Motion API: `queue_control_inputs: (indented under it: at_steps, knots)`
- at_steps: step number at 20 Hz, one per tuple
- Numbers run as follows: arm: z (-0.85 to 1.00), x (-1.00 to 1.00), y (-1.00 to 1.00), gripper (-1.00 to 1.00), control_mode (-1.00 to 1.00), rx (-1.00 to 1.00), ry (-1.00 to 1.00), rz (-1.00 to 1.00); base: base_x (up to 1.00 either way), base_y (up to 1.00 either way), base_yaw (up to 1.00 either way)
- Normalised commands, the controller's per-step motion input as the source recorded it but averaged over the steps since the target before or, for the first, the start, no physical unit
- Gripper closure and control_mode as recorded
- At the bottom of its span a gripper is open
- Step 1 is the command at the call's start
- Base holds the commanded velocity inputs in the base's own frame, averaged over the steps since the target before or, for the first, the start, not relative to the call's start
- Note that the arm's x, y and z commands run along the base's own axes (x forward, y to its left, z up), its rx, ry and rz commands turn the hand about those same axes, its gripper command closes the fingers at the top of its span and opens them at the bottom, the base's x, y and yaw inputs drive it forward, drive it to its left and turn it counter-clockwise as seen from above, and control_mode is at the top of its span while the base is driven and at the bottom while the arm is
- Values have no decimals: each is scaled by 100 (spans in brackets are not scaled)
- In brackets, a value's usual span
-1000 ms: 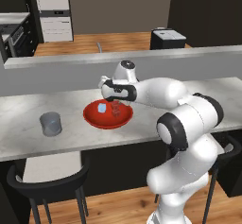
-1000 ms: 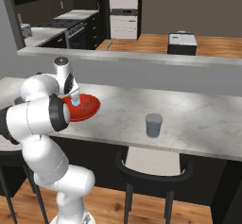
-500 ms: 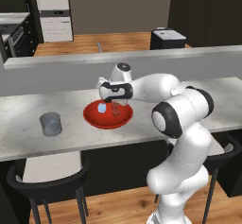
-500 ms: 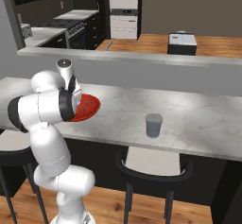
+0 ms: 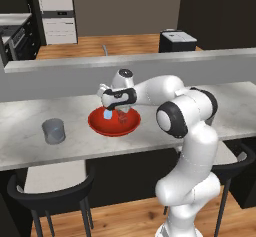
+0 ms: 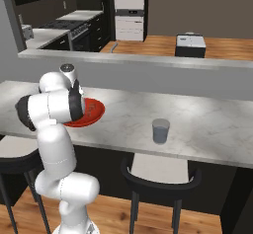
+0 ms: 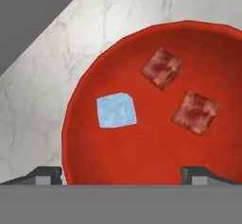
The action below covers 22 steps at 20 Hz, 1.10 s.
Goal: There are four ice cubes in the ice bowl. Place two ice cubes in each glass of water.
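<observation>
hand spread wide over red ice bowl, three ice cubes inside (one pale blue), nothing held

Three cubes showed in one red bowl: one pale blue, two reddish see-through. Two grey glasses stood on the counter. Two stools sat below.

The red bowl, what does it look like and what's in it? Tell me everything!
The red bowl is wide, round, shallow and shiny. It sits flat on the marble counter. In the hand view, three little cubes lie inside it: one pale blue ice cube and two see-through cubes that look reddish. The gripper hangs open just above it, not touching.
</observation>
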Motion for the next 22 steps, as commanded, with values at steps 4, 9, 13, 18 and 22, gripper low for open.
queue_control_inputs:
  at_steps: [4,9,13,18,22]
  knots:
    - [-14,37,0,-100,-100,0,0,4,0,0,0]
    - [-14,24,1,-100,-100,0,1,4,0,0,0]
    - [-15,13,8,-100,-100,0,4,5,0,0,0]
    - [-20,6,4,-100,-100,0,5,6,0,0,0]
    - [-27,0,0,-100,-100,0,5,6,0,0,0]
